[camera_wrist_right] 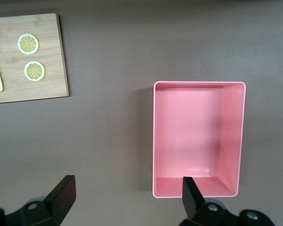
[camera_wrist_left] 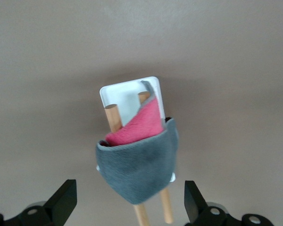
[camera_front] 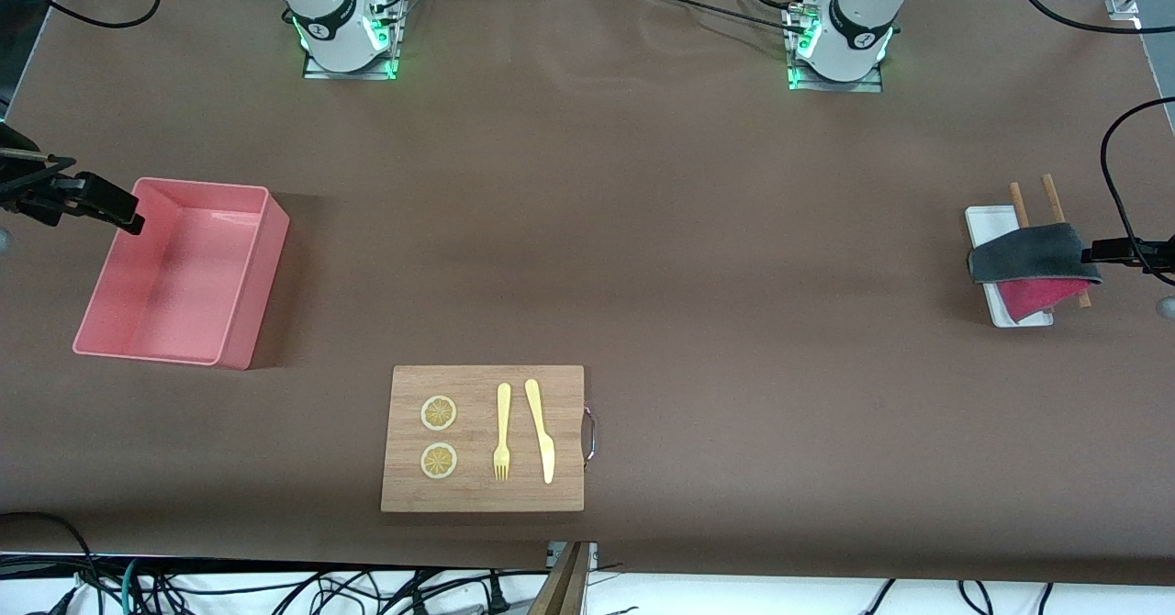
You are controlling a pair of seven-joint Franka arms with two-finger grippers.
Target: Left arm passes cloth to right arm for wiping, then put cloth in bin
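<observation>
While both grippers [camera_wrist_left: 127, 207] [camera_wrist_right: 127, 202] gape empty, soft cloth [camera_front: 1033, 262] drapes 2 wooden sticks [camera_front: 1019, 204].

we list the cloth [camera_wrist_left: 141, 174]: soft napped fabric, matt grey on one face, crimson-pink on the other. we list the bin [camera_front: 243, 294]: smooth, faintly glossy salmon plastic. we list the tray [camera_front: 984, 222]: smooth white plastic; two sticks [camera_front: 1019, 205] of bare matt wood. we list the cutting board [camera_front: 482, 496]: pale grained wood with a metal handle [camera_front: 590, 436]. we list the fork [camera_front: 502, 431] and knife [camera_front: 540, 430]: smooth yellow plastic. we list the table cover [camera_front: 643, 229]: matt brown.
</observation>
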